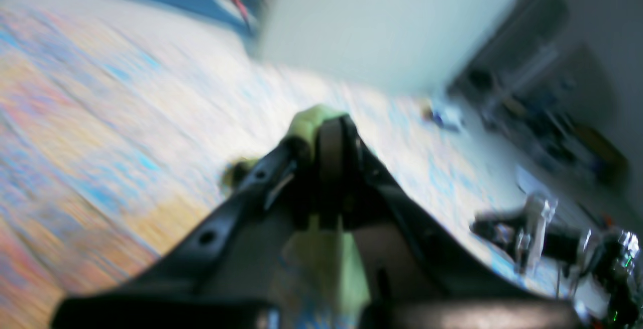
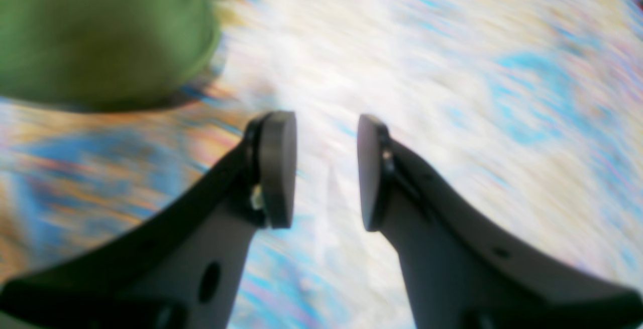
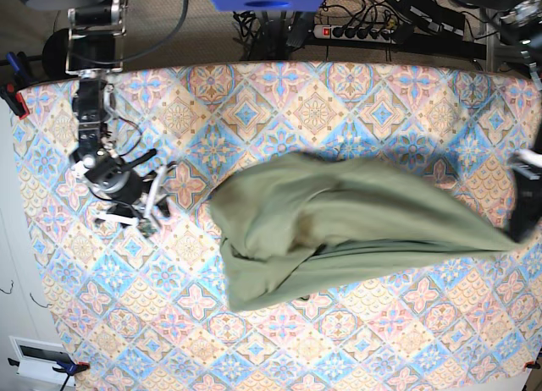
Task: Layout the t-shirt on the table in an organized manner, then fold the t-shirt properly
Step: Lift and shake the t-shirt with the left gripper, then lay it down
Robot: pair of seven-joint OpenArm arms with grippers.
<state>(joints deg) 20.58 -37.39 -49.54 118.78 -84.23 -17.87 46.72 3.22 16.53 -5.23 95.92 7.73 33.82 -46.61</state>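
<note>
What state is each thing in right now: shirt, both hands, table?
t-shirt: bunched, not flat, one end stretched toward the table's edge by the left hand.
left hand: shut on the t-shirt, green fabric pinched between its fingers.
right hand: open, holding nothing, apart from the shirt.
table: patterned cloth lying flat, shirt across its middle.

Left gripper (image 1: 329, 133): my jaws closed tight, thin fold of green cloth pinched between pads, more of it trailing back between fingers. In base view left arm sits at far right edge, blurred, only partly in frame. Right gripper (image 2: 326, 171): jaws parted, clear gap between both pads (image 2: 277, 168), nothing held. Right arm (image 3: 89, 112) reaches down from top left corner in base view, wrist bent, gripper (image 3: 144, 212) low and pointing toward centre. Both wrist views blurred.
</note>
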